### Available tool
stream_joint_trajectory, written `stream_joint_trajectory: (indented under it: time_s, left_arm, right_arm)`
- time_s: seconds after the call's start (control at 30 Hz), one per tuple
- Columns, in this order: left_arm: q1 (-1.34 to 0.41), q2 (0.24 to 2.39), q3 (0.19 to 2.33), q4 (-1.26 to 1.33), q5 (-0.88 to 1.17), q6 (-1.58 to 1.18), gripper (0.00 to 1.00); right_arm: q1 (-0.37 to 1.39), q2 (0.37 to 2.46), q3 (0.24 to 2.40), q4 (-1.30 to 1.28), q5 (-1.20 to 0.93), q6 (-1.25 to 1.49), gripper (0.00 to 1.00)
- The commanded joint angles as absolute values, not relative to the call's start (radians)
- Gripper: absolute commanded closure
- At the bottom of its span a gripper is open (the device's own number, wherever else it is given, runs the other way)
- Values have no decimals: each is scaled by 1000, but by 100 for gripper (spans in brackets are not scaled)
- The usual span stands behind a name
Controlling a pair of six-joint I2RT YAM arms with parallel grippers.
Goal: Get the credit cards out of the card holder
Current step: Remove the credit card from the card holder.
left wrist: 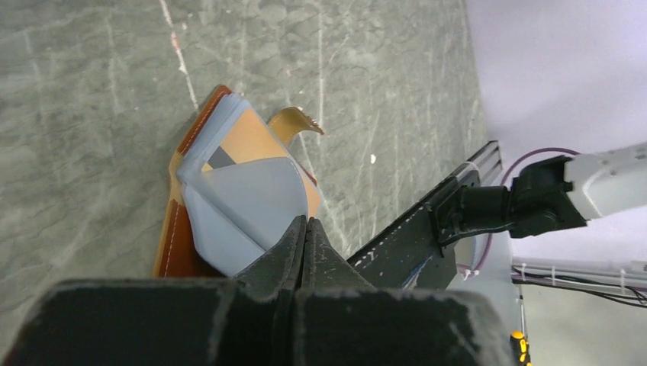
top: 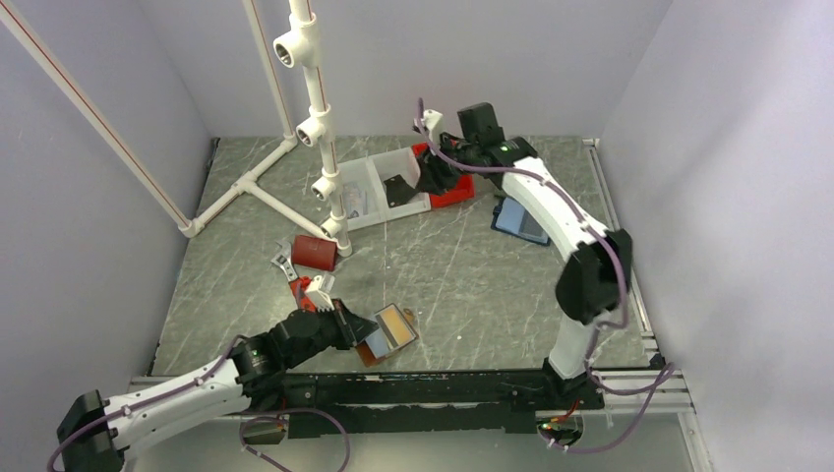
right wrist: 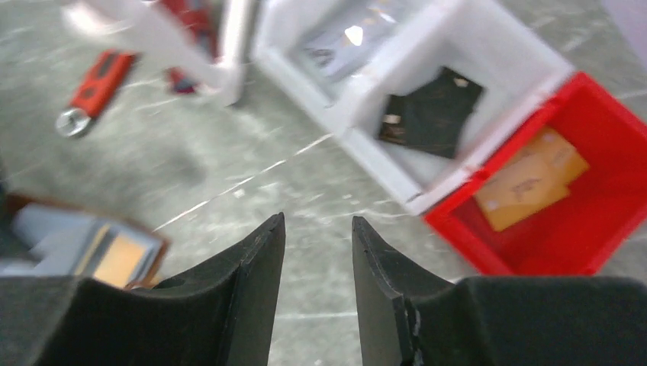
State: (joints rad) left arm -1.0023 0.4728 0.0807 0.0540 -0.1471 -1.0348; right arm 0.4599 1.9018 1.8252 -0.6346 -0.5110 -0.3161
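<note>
Left fingers [left wrist: 286,255] pinch the light blue inner panel of the card holder [left wrist: 244,191], open on the desk [left wrist: 91,91]. Right fingers [right wrist: 255,259] stand apart near the white tray [right wrist: 488,46] containing a black card [right wrist: 431,114].

Top view, centred on card holder [top: 391,334].
- 12 to 3 o'clock: bare table [top: 462,285], open for an approach.
- 9 o'clock: left gripper [top: 354,329] blocks, clamped on the holder's blue panel.
- 11 o'clock: dark red box [top: 315,252], with the pipe frame [top: 320,128] behind it.
- 6 o'clock: black base rail [top: 423,388] close by.
- 1 o'clock, well apart: blue case [top: 519,221].
</note>
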Motion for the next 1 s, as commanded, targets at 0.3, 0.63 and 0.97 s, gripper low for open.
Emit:
stream_joint_trajectory:
  time_s: [0.3, 0.63, 0.97]
  left_arm:
    - [-997, 608, 239, -92, -175, -1029, 100]
    - [-977, 984, 379, 174, -89, -932, 100]
    - [-913, 1165, 466, 372, 92, -910, 100]
  right_arm:
    - [468, 1493, 1232, -593, -977, -496, 59]
    - [463, 1354, 980, -487, -1034, -648, 59]
    - [463, 1382, 977, -510, -1019, -696, 60]
